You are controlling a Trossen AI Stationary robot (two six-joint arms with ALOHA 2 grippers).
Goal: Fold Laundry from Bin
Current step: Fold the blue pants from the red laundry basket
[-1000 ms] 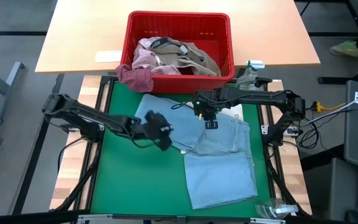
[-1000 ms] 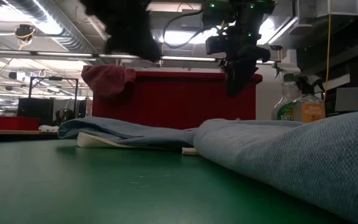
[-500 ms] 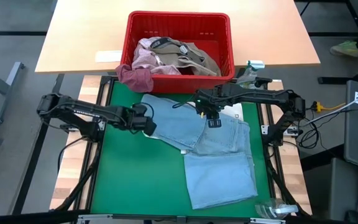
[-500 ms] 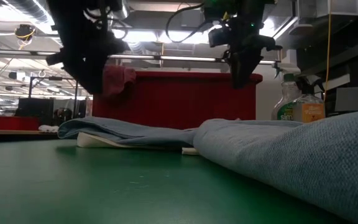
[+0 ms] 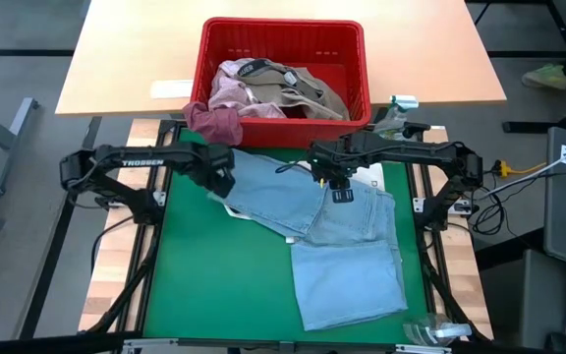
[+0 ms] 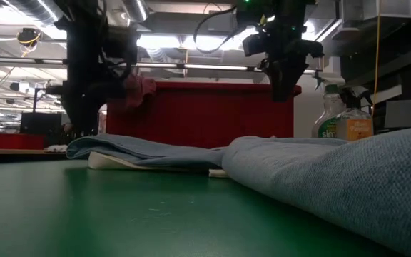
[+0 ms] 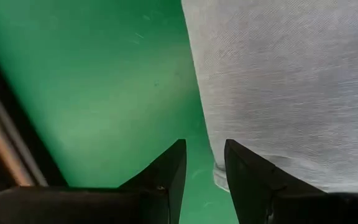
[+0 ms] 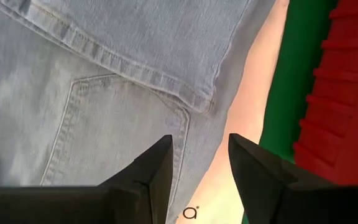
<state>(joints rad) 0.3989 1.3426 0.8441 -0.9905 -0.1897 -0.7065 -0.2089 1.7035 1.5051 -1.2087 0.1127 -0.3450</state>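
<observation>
Light blue jeans (image 5: 347, 246) lie folded on the green mat (image 5: 214, 285), one leg reaching toward the mat's far left. My left gripper (image 5: 221, 184) hangs open, pointing down, just over that leg's left edge (image 7: 216, 174). My right gripper (image 5: 335, 187) hovers open above the jeans' waist and back pocket (image 8: 117, 130). The red bin (image 5: 283, 24) stands past the mat's far edge, holding pink and khaki laundry (image 5: 278, 88). A maroon piece (image 5: 214, 123) hangs over the bin's near left corner.
A flat white bag (image 5: 367, 177) lies under the jeans near the bin. A spray bottle (image 5: 393, 116) stands at the far right of the mat. Clear plastic (image 5: 435, 331) sits at the near right corner. Bare green mat lies to the left and near side.
My left gripper has swung from over the mat's middle toward the far left, tipped to point down, and sunk toward the left edge of the jeans' leg. The jeans have not moved.
</observation>
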